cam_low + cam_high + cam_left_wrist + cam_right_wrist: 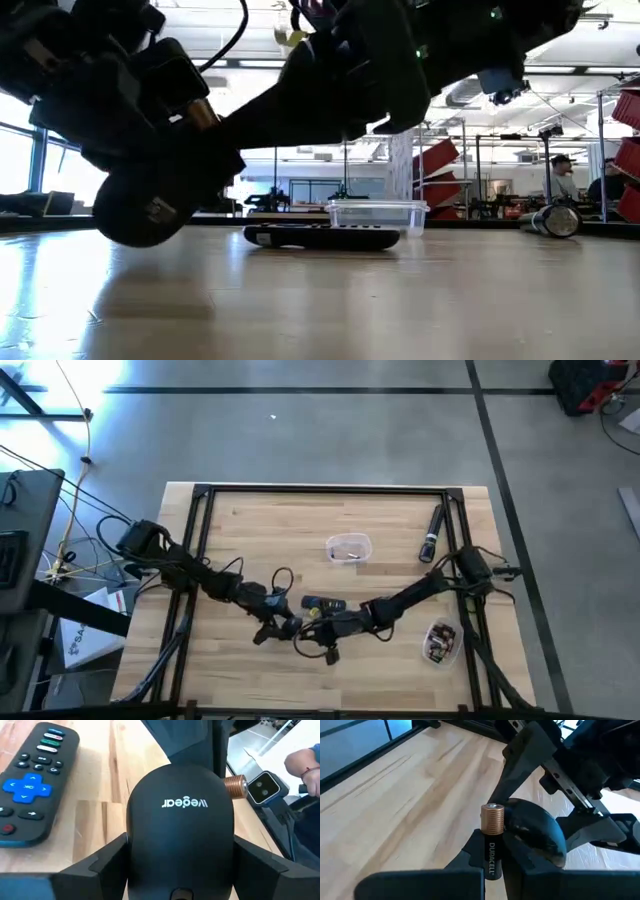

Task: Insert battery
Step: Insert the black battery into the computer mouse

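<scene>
A black computer mouse (180, 830) marked "wegear" is held in my left gripper (283, 625), near the table's front middle. Right beside it, my right gripper (312, 628) is shut on a copper-and-black Duracell battery (491, 840). The battery's copper end (235, 786) stands close against the mouse's rounded shell (535, 837). A black remote (323, 603) with blue buttons lies flat on the table just beyond both grippers. My left gripper pinches the mouse by its two long sides (131, 851), one finger on each. The fingers lie along the mouse body. In the low view the mouse (150, 210) hangs close over the tabletop; whether it touches the wood cannot be told. My right gripper pinches the battery's black lower part (490, 865) between its two fingers. The copper end sticks out past the fingertips, toward the mouse. The battery is clear of the table.
A clear plastic container (349, 548) stands behind the remote, and a black flashlight-like cylinder (432, 535) lies at the far right. A small tub of batteries (440, 642) sits near the front right. People show in the room beyond (562, 175). Bare wood lies to the left.
</scene>
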Tool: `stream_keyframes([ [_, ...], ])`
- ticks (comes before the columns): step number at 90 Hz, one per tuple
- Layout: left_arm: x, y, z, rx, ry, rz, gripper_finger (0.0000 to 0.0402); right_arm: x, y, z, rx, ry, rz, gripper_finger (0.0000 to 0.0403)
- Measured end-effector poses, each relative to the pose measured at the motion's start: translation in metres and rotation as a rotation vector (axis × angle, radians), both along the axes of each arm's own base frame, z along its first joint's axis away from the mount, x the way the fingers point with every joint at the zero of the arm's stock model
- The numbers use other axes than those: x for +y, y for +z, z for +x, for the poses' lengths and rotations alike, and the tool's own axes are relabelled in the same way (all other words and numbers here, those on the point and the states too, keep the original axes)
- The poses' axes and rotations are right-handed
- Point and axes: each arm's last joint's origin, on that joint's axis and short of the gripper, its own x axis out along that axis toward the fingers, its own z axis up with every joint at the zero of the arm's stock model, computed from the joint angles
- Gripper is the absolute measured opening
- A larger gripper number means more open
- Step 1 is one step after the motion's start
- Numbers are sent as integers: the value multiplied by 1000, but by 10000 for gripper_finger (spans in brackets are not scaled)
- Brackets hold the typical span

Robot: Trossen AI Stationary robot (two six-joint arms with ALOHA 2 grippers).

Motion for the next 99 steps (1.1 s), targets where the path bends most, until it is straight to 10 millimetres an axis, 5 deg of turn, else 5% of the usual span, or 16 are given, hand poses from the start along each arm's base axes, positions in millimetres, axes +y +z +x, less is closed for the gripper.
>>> stream_keyframes([
  [53,1,-1,0,-23,26,78,277,-22,3,9,-20,-44,42,2],
  [99,4,-15,-8,136,33,154,277,-23,-2,10,-9,-63,110,2],
])
